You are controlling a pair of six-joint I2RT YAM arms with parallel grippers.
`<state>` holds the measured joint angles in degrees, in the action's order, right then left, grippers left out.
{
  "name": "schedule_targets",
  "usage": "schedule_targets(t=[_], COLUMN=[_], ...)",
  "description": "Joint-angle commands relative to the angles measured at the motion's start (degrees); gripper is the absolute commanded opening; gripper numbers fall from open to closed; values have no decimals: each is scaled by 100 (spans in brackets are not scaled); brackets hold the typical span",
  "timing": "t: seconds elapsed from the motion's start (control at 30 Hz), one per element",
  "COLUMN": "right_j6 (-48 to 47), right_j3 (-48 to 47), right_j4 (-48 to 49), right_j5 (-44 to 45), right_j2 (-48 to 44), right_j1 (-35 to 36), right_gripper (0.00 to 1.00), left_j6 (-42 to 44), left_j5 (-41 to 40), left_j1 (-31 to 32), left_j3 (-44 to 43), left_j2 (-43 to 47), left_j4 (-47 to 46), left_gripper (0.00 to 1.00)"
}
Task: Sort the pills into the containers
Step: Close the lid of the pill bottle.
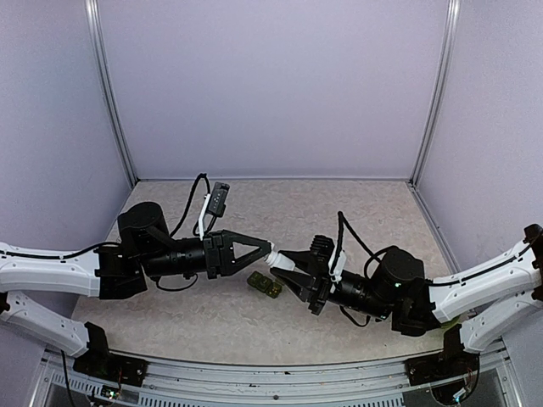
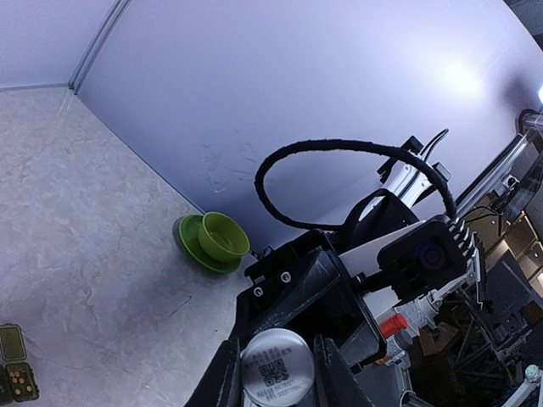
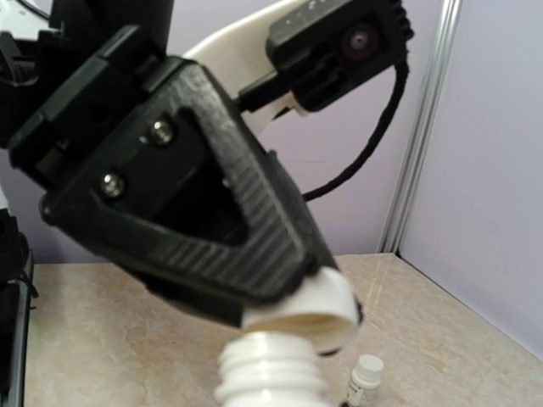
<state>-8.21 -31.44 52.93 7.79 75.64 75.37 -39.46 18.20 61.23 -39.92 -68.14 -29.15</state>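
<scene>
My left gripper (image 1: 269,251) is shut on a white bottle cap (image 1: 272,252). In the left wrist view the cap's round top (image 2: 276,369), printed with a QR code, sits between my left gripper's (image 2: 277,375) fingers. My right gripper (image 1: 285,259) is shut on a white pill bottle (image 1: 293,257), tip to tip with the left one above the table. In the right wrist view the cap (image 3: 302,310) hangs tilted just above the bottle's threaded neck (image 3: 271,371), and my own fingers are out of frame. A green pill box (image 1: 265,285) lies on the table below both grippers. I cannot make out loose pills.
A green bowl (image 2: 222,236) stands on a green plate (image 2: 188,243) by the right wall. A small white capped bottle (image 3: 366,379) stands on the table beyond the held bottle. The pill box (image 2: 16,368) lies open with small compartments. Walls close the table (image 1: 356,212) on three sides.
</scene>
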Motion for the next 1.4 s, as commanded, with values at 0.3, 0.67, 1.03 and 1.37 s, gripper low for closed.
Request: schedule_targets(t=[0.3,0.67,1.03,1.37], right_j6=[-116,-86,-102,-677], right_j3=[-69,-88,-137,-345], right_j4=[183,218,286,79], right_j5=[207,146,167,1197], right_j2=[-211,-76,55,164], right_j1=[91,90,90,283], right_gripper=[20,20,20,20], left_j6=[257,97,-176,-253], left_j5=[-188,54,341,-147], left_j1=[100,107,125,143], left_j3=[-104,-39,59,-28], left_j2=[156,53,-117,-136], left_j4=[444,160,-192,377], left_gripper=[23,23,23,23])
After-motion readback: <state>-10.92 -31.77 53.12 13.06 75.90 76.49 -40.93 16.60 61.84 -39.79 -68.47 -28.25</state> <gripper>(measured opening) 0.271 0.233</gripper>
